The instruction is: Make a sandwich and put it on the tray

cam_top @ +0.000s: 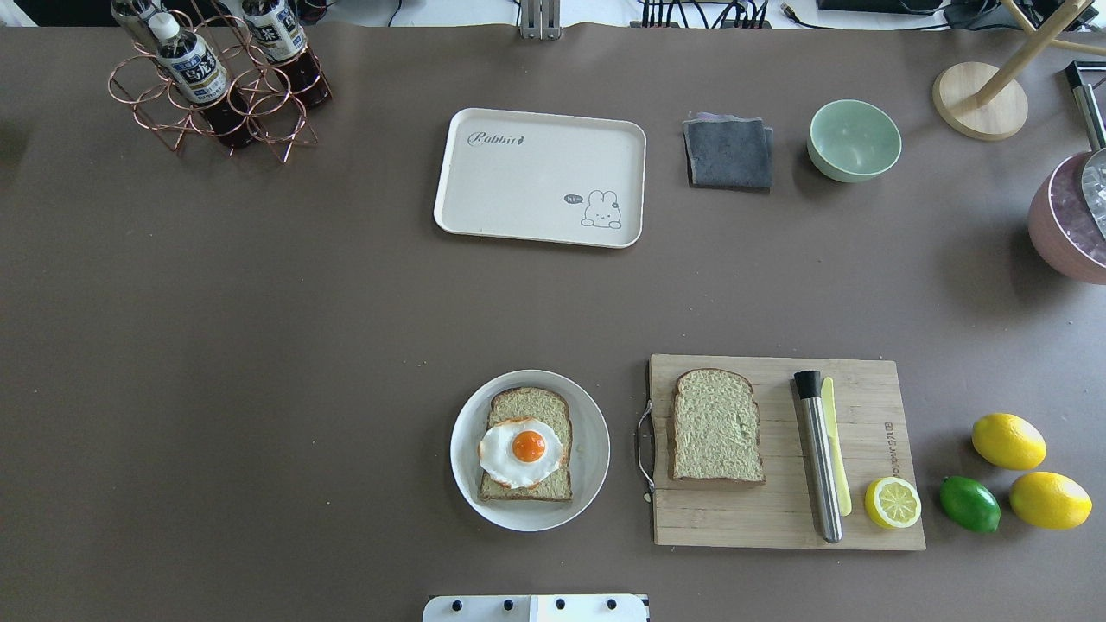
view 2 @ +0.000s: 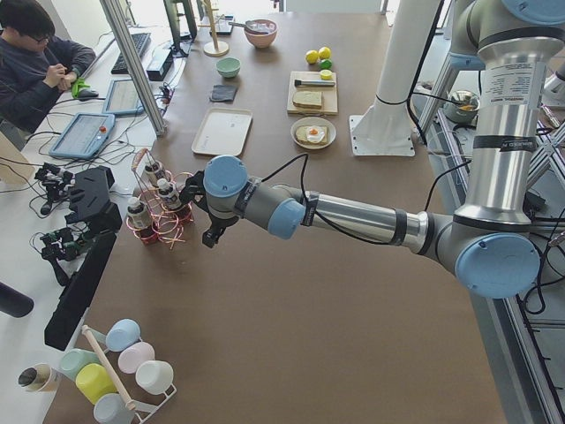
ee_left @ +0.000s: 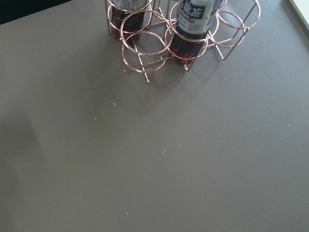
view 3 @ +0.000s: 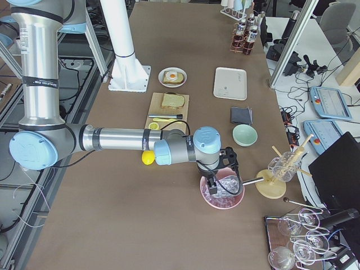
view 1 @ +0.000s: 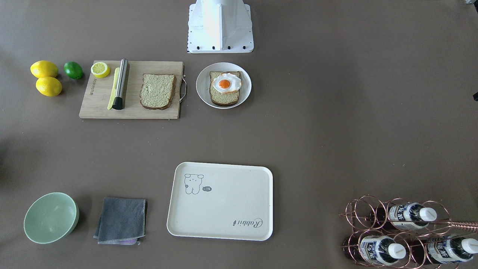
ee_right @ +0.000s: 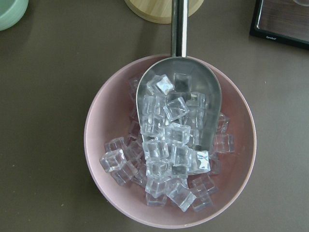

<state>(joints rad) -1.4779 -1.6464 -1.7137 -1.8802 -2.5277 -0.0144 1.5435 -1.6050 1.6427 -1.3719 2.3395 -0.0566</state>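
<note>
sandwich is sitting half built, probably staged for stacking: egg lying on one bread slice on the plate, top slice waiting at its 3 o'clock on the cutting board, tray at 12. arms are stretching low toward the bench ends, left hand by the bottle rack, right hand over the ice bowl; both are open.

left arm and right arm stretched level, left gripper and right gripper aimed down
</note>
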